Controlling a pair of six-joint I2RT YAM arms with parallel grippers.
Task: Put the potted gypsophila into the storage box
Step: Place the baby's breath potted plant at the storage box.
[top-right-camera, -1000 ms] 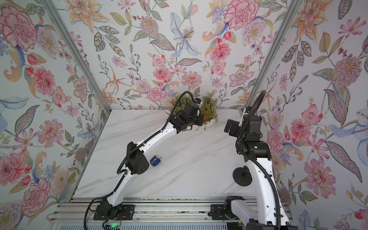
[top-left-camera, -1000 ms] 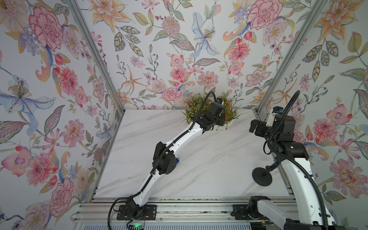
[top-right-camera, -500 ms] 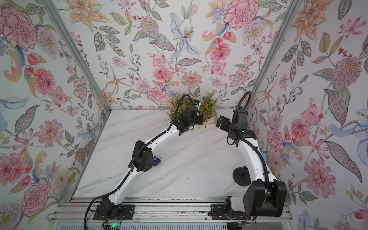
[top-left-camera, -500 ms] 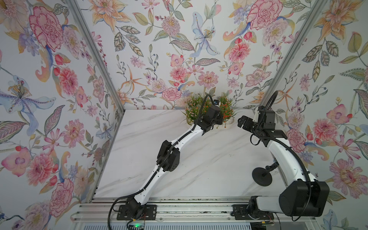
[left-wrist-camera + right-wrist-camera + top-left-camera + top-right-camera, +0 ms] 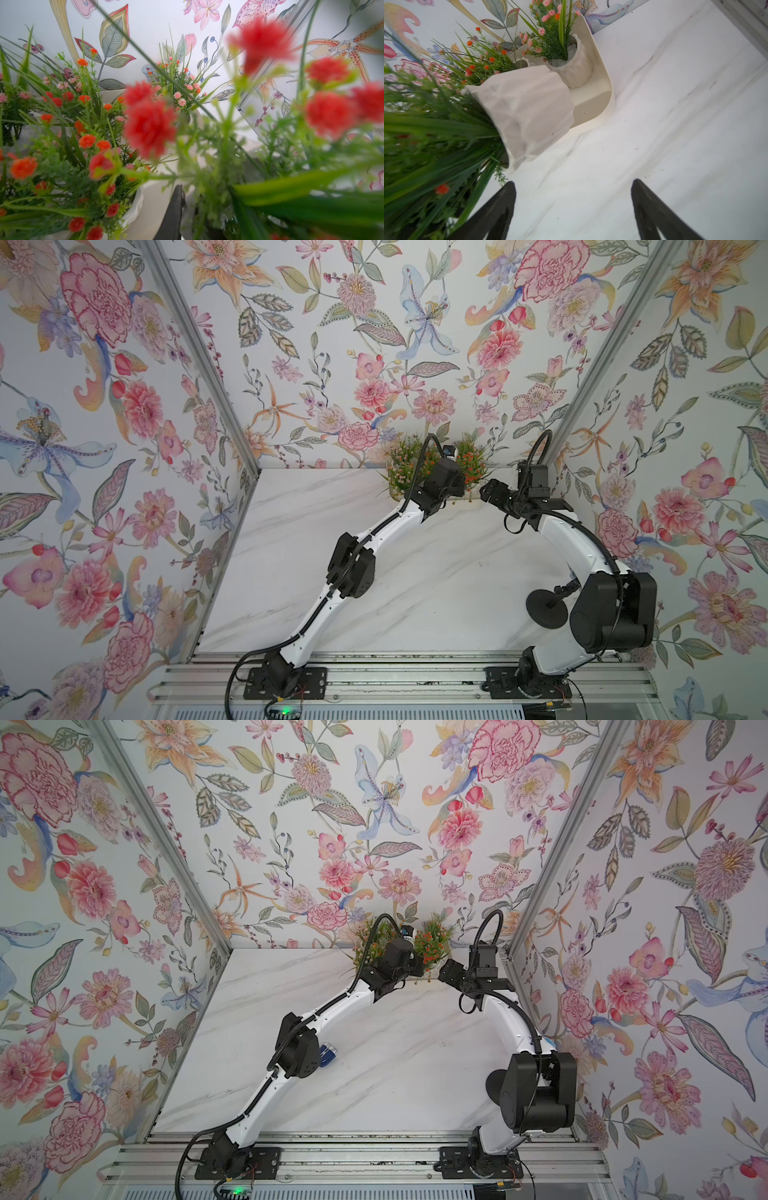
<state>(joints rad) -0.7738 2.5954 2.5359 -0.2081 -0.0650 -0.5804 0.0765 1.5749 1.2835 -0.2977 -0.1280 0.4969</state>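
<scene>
Grips a tilted gypsophila pot (image 5: 527,108) by its sprigs, judging from the left wrist view: left fingers (image 5: 173,214) shut tight at the bottom of the frame, with stems bunched right beside them and red flowers blurred against the lens. Shows that pot at left centre of the right wrist view, leaning, with its base over the near corner of the storage box (image 5: 609,91); cannot tell whether touching the rim, and not yet set flat. Hangs the right fingers (image 5: 500,209) at the bottom of the same frame, spread wide and empty, above bare worktop (image 5: 675,124). Finds an upright pot (image 5: 574,70) already inside the box at upper centre, with pink and orange-red clumps behind; cannot count all six. Puts the box against the rear wall, upper centre in both top views, under the gypsophila sprigs (image 5: 405,466).

Expect a light load: small ribbed pot, probably hard, brittle and smooth enough to slip; plastic sprigs soft, springy, apt to bend or pull free. Better taken across the ribbed wall just under the rim, or at the gathered stem base, never by loose tips. Lower gently, upright, clear of neighbouring foliage.
</scene>
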